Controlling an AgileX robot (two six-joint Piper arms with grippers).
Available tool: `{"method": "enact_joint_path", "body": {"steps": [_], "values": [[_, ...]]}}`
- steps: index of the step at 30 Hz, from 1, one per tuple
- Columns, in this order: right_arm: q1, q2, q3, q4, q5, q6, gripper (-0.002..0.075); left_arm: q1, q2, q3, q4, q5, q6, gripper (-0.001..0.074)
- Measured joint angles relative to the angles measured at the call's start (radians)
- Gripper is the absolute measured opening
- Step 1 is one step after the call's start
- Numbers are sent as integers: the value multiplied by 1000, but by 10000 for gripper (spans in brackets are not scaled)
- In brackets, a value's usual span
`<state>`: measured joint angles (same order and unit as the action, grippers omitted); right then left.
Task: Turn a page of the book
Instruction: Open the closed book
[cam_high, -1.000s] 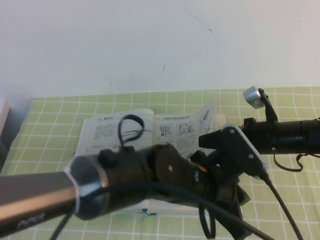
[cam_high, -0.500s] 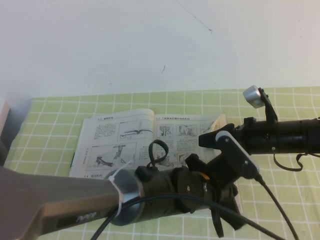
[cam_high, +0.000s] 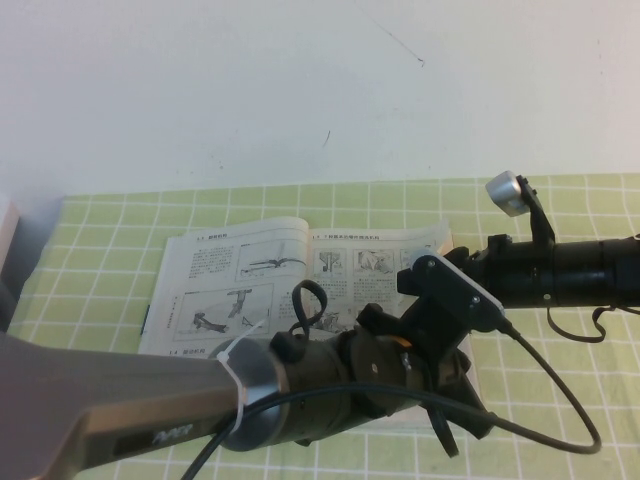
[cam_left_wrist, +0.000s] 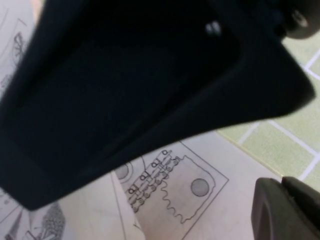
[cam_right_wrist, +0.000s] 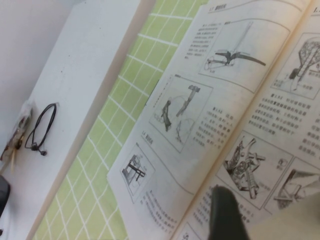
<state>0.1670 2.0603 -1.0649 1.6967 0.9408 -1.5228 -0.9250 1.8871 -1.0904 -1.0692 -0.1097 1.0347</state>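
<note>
The book (cam_high: 235, 280) lies open on the green checked cloth. The page (cam_high: 375, 262), with its grid of small drawings, lies flat on the book's right half. My left arm crosses the foreground, and its gripper (cam_high: 455, 388) sits low over the book's near right corner. In the left wrist view the left gripper (cam_left_wrist: 283, 184) has its two fingers pressed together at the page's (cam_left_wrist: 195, 192) outer edge, beside a creased fold. My right gripper (cam_high: 414, 280) reaches in from the right over the right-hand page. The right wrist view shows one dark finger (cam_right_wrist: 227, 215) above the page (cam_right_wrist: 260, 160).
The green checked cloth (cam_high: 110, 225) covers the table up to a white wall behind. In the right wrist view a white surface beside the cloth carries a small black cord loop (cam_right_wrist: 42, 129). A pale object (cam_high: 6, 225) stands at the far left edge.
The page stood curled up over the book's right half a second ago and now lies flat. My left arm has dropped lower and shifted right. The right arm has barely moved.
</note>
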Motion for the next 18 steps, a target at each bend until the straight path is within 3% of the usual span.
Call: {"method": "enact_joint_path", "body": {"steps": [12,18], "values": [[0,0,0,0,45,0,388,0,34,0,-80,-54,76,-4],[0,0,0,0,48,0,388,0,34,-2,-211,-130,211,-4]]}}
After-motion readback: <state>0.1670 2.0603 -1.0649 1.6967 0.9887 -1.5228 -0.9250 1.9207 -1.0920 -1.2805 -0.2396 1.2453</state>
